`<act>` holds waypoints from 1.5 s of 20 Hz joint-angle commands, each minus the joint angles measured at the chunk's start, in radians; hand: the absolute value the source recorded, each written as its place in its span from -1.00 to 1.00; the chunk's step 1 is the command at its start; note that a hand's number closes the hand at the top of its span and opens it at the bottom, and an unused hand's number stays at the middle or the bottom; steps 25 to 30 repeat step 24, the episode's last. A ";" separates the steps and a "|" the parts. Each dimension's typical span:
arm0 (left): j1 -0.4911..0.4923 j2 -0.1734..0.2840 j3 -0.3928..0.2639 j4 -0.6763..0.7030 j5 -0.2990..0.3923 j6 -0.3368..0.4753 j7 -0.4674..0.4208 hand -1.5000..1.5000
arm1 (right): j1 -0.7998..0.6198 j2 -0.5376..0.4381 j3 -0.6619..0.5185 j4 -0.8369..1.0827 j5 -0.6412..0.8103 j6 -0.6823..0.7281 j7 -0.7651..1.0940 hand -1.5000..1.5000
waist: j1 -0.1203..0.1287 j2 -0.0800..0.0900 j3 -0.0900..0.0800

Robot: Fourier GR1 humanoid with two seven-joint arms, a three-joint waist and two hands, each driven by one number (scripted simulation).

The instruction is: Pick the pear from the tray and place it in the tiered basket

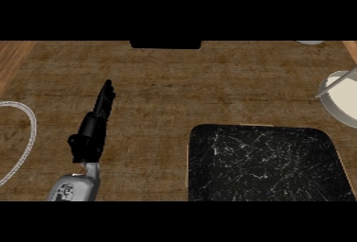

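Left hand edge-on over a wooden counter, beside a dark tray; no pear to be seen.

The counter [209, 80] is brown, grainy wood running past every edge. The tray [265, 163] is a black, rounded rectangle flecked with white scratches, its lower part cut off by the view's bottom; the pear shows nowhere on it or elsewhere. At the right edge a pale, round basket tier [339, 101] with a thin grey rod is only partly in view. A white looped rim [28, 127] is cropped at the left edge. The left hand [94, 127], black on a grey forearm, has straight fingers held together, holding nothing, well apart from the tray. The right hand is out of view.
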 commanded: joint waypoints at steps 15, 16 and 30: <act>-0.031 0.010 0.040 -0.007 0.001 0.016 0.042 0.00 | 0.086 -0.271 -0.450 0.389 -0.265 -0.044 -0.061 -1.00 | -0.043 -0.004 0.003; -0.004 0.009 0.030 0.014 0.002 0.004 0.004 0.00 | 0.077 -0.319 -0.475 0.435 -0.285 0.002 -0.077 -1.00 | -0.033 0.000 0.003; 0.019 0.037 0.052 -0.038 0.021 -0.014 0.022 0.00 | 0.401 -0.425 -0.599 0.616 -0.350 0.176 -0.375 -1.00 | -0.062 -0.004 0.009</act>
